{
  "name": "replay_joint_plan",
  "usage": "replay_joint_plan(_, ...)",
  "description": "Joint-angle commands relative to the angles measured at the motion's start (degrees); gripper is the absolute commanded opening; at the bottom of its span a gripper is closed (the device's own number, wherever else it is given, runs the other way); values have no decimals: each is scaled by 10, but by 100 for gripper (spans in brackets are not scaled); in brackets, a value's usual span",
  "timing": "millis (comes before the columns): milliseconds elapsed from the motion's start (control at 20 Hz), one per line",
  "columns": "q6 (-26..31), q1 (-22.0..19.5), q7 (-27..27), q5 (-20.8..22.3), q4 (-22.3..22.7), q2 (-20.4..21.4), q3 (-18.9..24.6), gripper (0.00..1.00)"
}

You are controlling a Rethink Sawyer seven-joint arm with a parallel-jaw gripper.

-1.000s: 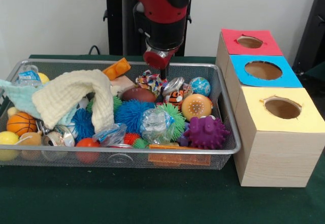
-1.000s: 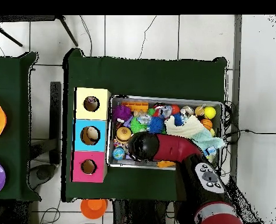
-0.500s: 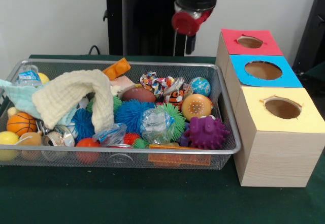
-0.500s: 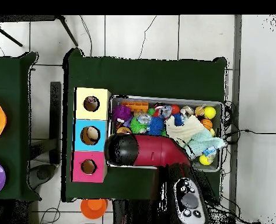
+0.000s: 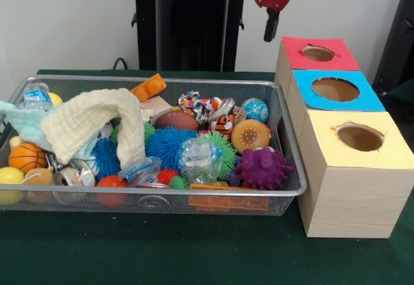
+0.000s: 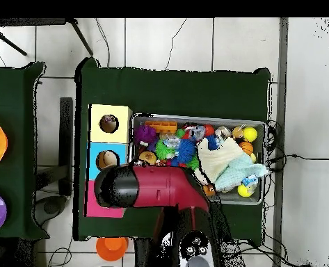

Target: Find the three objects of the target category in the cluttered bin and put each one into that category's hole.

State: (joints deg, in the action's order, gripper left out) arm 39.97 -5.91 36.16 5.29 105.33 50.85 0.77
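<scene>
Brimming wire bin (image 5: 289, 168), toys, cream cloth (image 5: 97, 120)

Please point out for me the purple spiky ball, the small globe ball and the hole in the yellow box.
purple spiky ball (image 5: 262, 168), front view, centre of its body.
small globe ball (image 5: 255, 110), front view, middle of its blue surface.
hole in the yellow box (image 5: 359, 137), front view, centre of the opening.

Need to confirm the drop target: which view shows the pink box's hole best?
The front view: the pink box shows its whole top and the round hole, with the gripper just beside it. In the overhead view the arm covers most of that box, hole included.
</scene>
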Motion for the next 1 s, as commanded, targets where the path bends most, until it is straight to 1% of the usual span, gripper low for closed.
replay_joint_plan(50,18,-30,147,20,2,-47,-35,0)
replay_joint_plan(200,4,-39,133,32,-1,-65,-39,0)
replay_joint_plan(450,-43,-62,113,44,-3,-101,-37,0)
replay_joint_plan(650,-77,-91,96,56,-5,-136,-27,0)
replay_joint_plan(800,-95,-119,80,57,6,-155,-8,0)
replay_joint_plan(1000,-120,-130,82,68,0,-180,-2,0)
